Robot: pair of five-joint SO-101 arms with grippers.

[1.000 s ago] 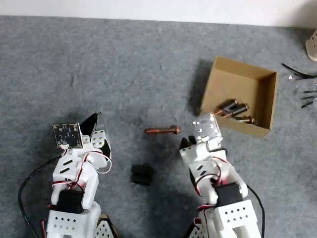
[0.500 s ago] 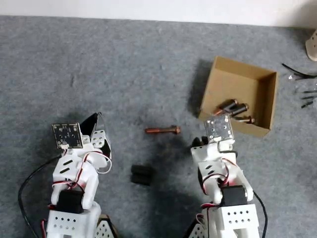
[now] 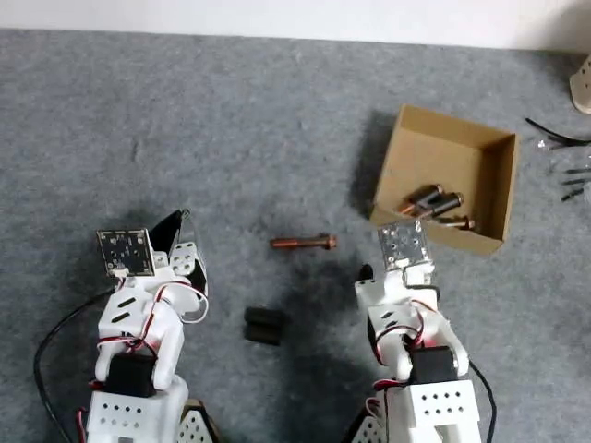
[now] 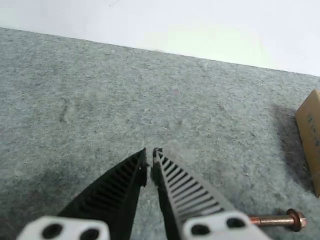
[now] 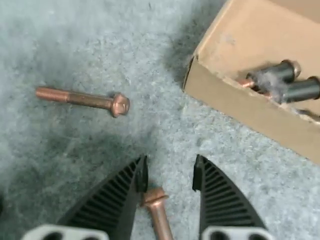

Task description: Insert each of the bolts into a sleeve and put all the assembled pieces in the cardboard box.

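Note:
A copper bolt (image 3: 303,243) lies on the grey carpet between the arms, also visible as the bolt (image 5: 82,99) and the bolt (image 4: 275,220). A second bolt (image 5: 157,210) lies between the fingers of my open right gripper (image 5: 170,172), its head close to one finger. In the high view the right gripper (image 3: 369,274) sits just in front of the cardboard box (image 3: 480,148). A black sleeve (image 3: 265,325) rests between the two arms. Assembled pieces (image 3: 434,201) lie inside the box (image 5: 235,100). My left gripper (image 4: 150,160) is shut and empty, at the left (image 3: 182,221).
Black cables and small screws (image 3: 563,171) lie right of the box. A pale object (image 3: 582,83) sits at the far right edge. Bare carpet stretches beyond the left gripper. The box corner (image 4: 310,130) shows in the left wrist view.
The right arm swung right toward the box, then drew back slightly. The left arm, the loose bolt and the sleeve have stayed put.

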